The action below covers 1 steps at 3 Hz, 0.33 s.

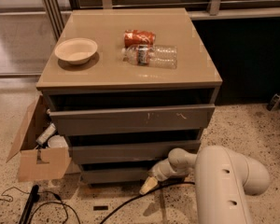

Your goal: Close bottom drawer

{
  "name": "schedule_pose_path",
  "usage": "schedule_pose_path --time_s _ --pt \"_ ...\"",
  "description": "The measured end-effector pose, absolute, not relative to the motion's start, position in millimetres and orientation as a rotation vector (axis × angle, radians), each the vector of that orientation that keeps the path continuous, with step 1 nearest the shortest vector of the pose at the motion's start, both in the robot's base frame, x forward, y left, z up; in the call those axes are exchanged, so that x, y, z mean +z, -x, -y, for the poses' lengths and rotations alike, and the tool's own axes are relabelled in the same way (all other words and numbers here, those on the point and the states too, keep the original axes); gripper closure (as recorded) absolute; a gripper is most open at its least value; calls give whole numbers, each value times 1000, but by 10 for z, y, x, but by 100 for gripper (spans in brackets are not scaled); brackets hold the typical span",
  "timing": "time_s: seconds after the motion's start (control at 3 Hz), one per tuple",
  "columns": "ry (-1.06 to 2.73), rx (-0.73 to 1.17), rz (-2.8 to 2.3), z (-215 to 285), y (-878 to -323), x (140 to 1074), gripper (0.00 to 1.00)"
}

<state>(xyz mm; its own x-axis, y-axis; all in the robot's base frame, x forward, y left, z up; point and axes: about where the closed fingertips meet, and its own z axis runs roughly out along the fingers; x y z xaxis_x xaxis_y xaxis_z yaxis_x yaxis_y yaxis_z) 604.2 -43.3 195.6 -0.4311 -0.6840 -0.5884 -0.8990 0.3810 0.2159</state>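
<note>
Speckled terrazzo floor, tan-topped cabinet; narrow grey-brown flat-front bottom drawer sitting at 6 o'clock, poking out. Cream-tipped gripper hanging at its 4 o'clock corner, tips spread wide apart. Worry: off-centre shove skewing, jamming it.

Hand at bottom drawer front, bowl on cabinet

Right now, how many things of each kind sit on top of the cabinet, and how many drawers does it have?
Bowls: 1, pale bowl
Cans: 1, red can
Bottles: 1, clear bottle
Drawers: 3, top drawer, middle drawer, bottom drawer
Total: 6
The gripper is low by the bottom drawer's front.
</note>
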Motion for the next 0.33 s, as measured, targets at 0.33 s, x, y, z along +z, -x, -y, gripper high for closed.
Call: schedule_pose_path --time_s 0.33 --pt "1370 725 -2242 433 -6042 1956 0"
